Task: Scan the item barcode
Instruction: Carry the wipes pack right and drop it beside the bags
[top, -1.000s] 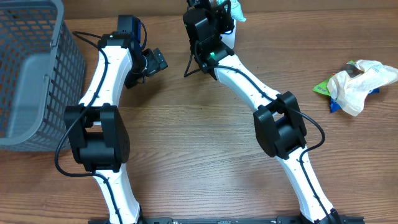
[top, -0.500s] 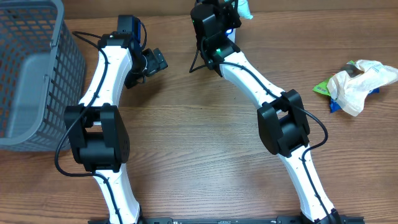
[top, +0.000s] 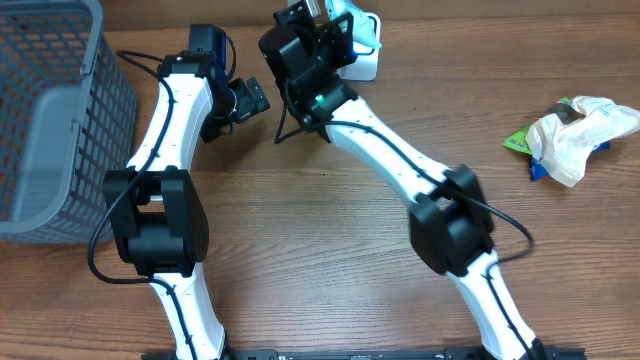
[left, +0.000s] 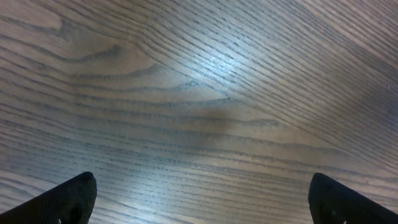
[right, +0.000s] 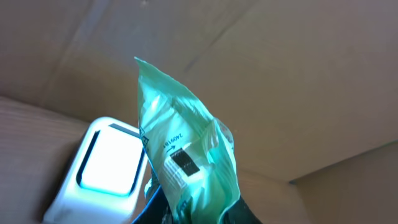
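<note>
The overhead camera faces straight down on the brown wood-grain table (top: 300, 250), the left wrist camera views it closely, and the right wrist camera, close and angled forward, shares the white rounded plastic scanner (right: 106, 165) with overhead.

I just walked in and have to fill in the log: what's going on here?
The right fingers are shut on a green packet, held up beside the white scanner. Its barcode label faces the wrist camera. The left fingers hang open over the table, holding nothing. A basket sits at left, other packets at right.
</note>
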